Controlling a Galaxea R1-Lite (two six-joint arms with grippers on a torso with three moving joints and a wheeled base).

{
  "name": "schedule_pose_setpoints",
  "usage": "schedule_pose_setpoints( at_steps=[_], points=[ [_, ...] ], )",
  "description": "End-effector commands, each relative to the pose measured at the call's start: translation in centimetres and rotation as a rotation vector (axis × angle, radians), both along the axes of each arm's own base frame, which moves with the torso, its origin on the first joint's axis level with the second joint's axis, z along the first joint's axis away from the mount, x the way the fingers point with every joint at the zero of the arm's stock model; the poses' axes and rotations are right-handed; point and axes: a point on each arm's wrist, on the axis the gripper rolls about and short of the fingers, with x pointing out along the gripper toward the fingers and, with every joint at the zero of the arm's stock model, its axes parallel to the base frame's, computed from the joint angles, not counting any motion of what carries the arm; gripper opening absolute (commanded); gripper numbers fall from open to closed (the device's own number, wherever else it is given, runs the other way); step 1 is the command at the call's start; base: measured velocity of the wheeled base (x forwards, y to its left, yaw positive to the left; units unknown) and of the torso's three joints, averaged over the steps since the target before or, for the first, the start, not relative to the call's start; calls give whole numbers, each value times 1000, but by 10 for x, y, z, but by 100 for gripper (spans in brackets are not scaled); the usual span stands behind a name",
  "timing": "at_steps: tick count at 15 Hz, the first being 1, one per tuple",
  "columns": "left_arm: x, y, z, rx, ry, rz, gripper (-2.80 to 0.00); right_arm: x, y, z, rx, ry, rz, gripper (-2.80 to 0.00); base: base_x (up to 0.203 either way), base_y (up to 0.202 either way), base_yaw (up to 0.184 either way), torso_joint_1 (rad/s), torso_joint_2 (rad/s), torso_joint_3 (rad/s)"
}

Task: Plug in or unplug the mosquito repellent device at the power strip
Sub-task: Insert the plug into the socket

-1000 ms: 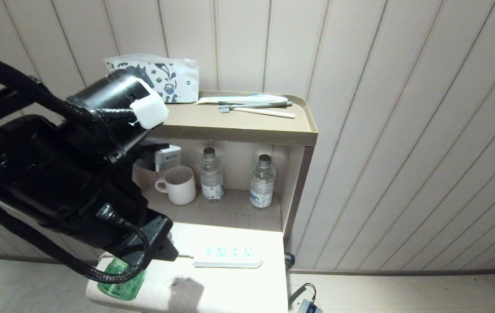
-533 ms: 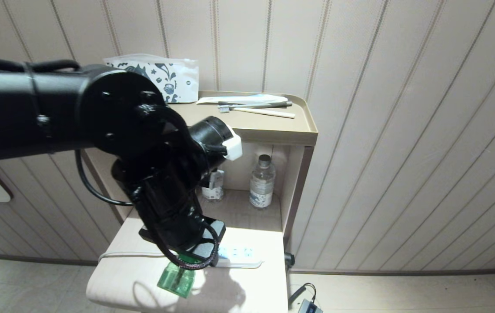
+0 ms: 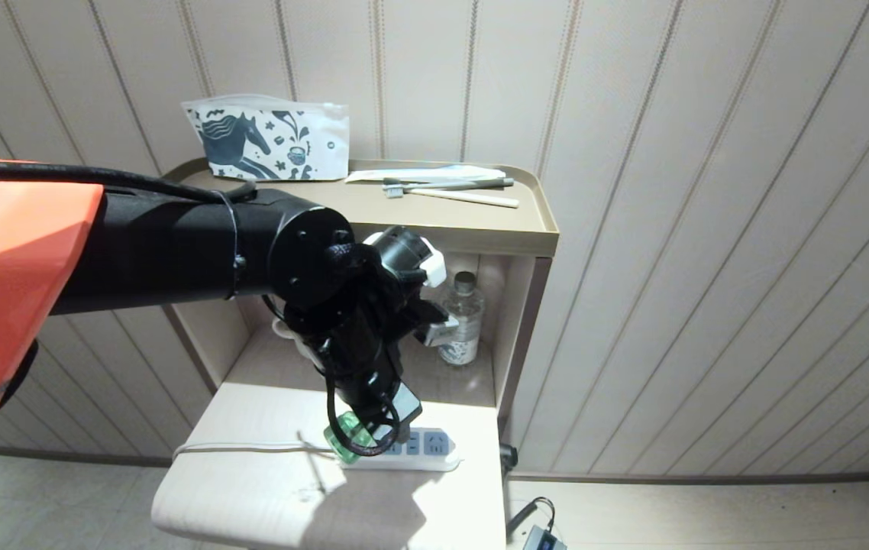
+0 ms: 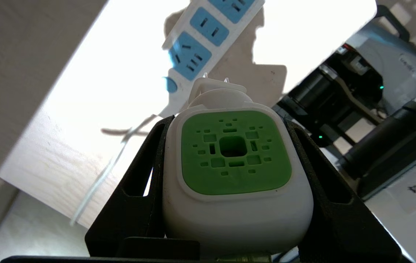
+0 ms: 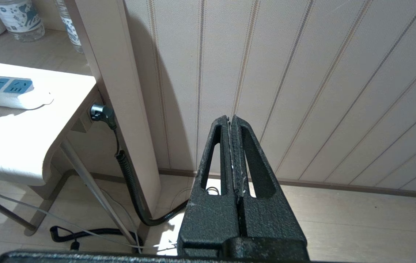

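Observation:
My left gripper (image 3: 364,434) is shut on the mosquito repellent device (image 4: 235,153), a white body with a perforated green face, held between both black fingers. Its green bottle (image 3: 346,444) shows under the gripper in the head view. The device's two metal prongs (image 4: 215,76) are bare and point at the cord end of the white power strip (image 4: 200,47), just short of its blue sockets. The power strip (image 3: 428,452) lies on the low pale table (image 3: 251,496). My right gripper (image 5: 230,118) is shut and empty, parked low beside the cabinet, outside the head view.
A white cord (image 3: 251,448) runs left from the strip. Behind the table is an open shelf with a water bottle (image 3: 461,317). On the tan tray top (image 3: 434,221) above lie toothbrushes (image 3: 450,187) and a printed pouch (image 3: 270,141). A black cable (image 5: 131,182) hangs down the cabinet's side.
My left arm has swung right across the table, carrying the device from the front left corner to just over the cord end of the strip. The right arm has not moved.

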Motion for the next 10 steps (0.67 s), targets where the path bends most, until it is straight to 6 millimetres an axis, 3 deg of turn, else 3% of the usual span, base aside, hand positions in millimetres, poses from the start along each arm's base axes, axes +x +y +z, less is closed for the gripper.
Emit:
schedule_pose_setpoints(
  at_steps=[1,10],
  points=[
    [4,3,-6,18,2,-19,-280,0,0,0,-1,0,1,-280,0,0,0,0,0,0],
    [12,-6,-11,-24,9,-69,-280,0,0,0,-1,0,-1,-280,0,0,0,0,0,0]
  ],
)
